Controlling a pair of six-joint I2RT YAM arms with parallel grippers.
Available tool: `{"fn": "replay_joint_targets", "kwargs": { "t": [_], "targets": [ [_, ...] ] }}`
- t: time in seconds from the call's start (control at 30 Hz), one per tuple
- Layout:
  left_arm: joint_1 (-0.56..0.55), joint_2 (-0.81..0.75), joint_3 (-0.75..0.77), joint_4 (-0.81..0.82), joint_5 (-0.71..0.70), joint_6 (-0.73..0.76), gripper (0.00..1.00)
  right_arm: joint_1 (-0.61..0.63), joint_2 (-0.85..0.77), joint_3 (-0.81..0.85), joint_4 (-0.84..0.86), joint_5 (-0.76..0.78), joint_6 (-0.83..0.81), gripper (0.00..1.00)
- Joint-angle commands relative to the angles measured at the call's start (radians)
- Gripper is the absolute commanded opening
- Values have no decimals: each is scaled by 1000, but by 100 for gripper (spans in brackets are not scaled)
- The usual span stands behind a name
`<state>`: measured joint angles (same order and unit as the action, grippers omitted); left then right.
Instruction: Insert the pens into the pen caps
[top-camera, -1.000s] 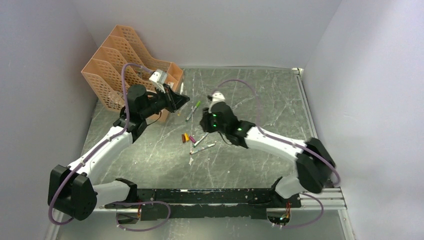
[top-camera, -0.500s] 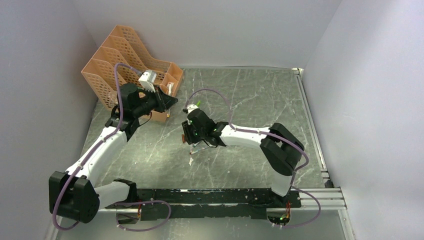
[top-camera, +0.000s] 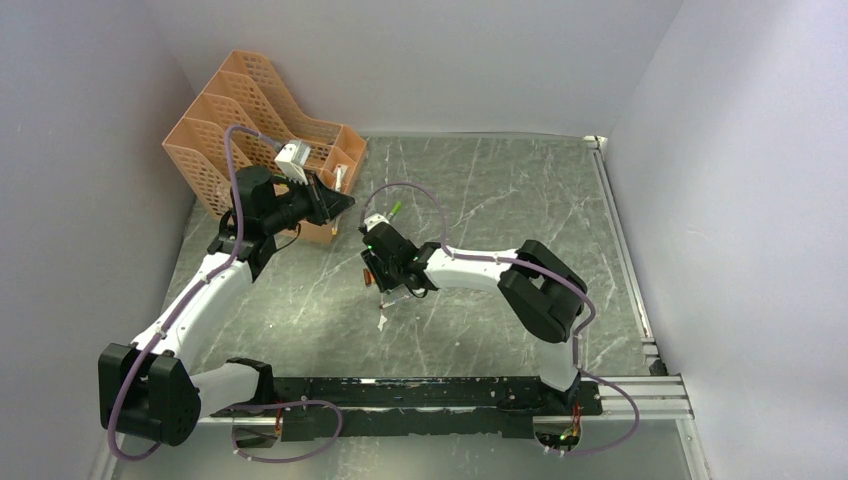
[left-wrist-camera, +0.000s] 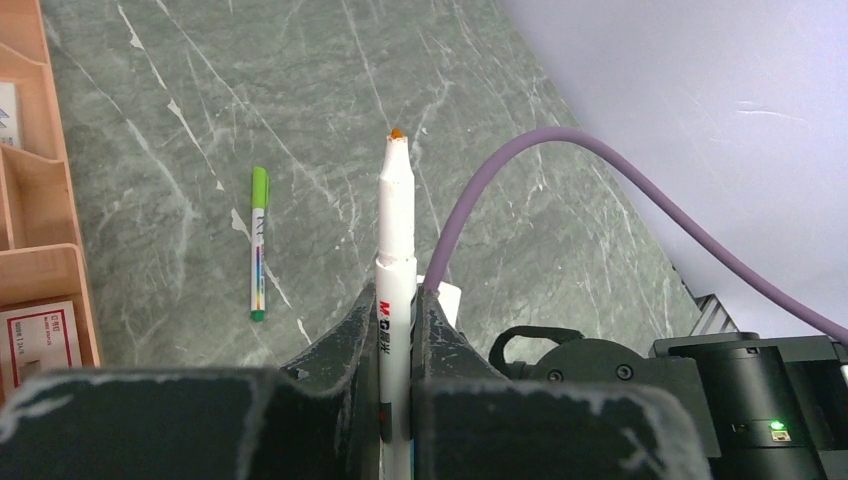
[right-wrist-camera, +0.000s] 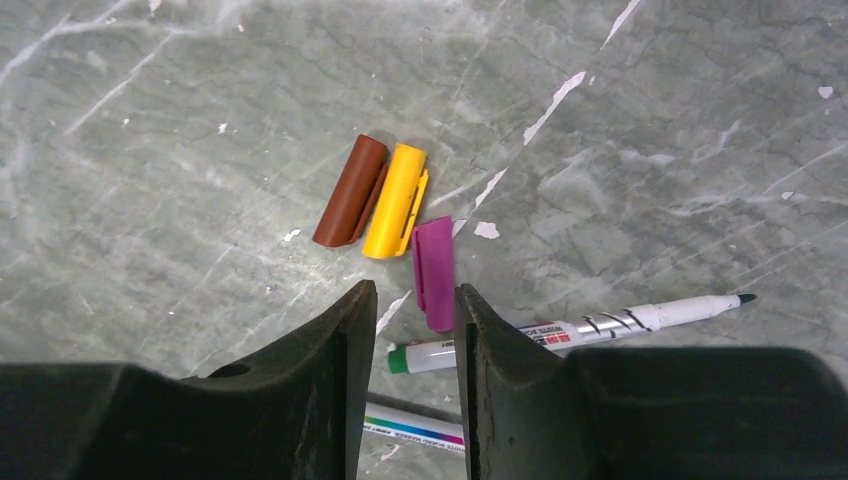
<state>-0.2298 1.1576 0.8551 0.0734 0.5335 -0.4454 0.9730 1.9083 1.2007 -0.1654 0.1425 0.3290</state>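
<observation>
- The table (top-camera: 520, 200) is grey stone with white streaks. Everything sits on it.
- The rack (top-camera: 215, 130) is a big peach paper holder in the far left corner. I use it to say where things are.
- The left gripper (left-wrist-camera: 395, 300) is up in the air, right next to the rack's front end. It is squeezed tight on a pen (left-wrist-camera: 394, 220). The pen's orange tip sticks out past the fingers. I think it is held this way so a cap can be pushed onto the bare tip.
- The right gripper (right-wrist-camera: 408, 295) is well away from the rack, near the middle of the table. Its fingers are a little way apart and hold nothing. It points down at the caps, so I think it is there to pick one up.
- A green pen (left-wrist-camera: 258, 245) lies flat between the rack and the right gripper. It looks like its cap is already on.
- A black-tipped pen (right-wrist-camera: 560, 328) lies flat under the right gripper, on the side away from the rack. It needs a cap.
- Three caps lie close together there too. The brown cap (right-wrist-camera: 350, 190) and the yellow cap (right-wrist-camera: 395, 200) touch side by side.
- The purple cap (right-wrist-camera: 433, 270) is just beside them, closest to the open fingers. It may be the next one grabbed, but the held pen has an orange tip, so the colour would not match.
</observation>
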Motion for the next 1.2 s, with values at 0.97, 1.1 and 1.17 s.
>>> {"fn": "replay_joint_targets", "kwargs": {
  "t": [0.97, 1.1, 1.17],
  "targets": [
    [17, 4, -11, 26, 79, -20, 7, 10, 79, 53, -49, 91, -46, 4],
    [17, 14, -15, 64, 144, -19, 7, 10, -2, 42, -76, 129, -36, 0],
    [16, 12, -28, 115, 185, -44, 7, 10, -53, 47, -94, 159, -35, 0]
  ]
}}
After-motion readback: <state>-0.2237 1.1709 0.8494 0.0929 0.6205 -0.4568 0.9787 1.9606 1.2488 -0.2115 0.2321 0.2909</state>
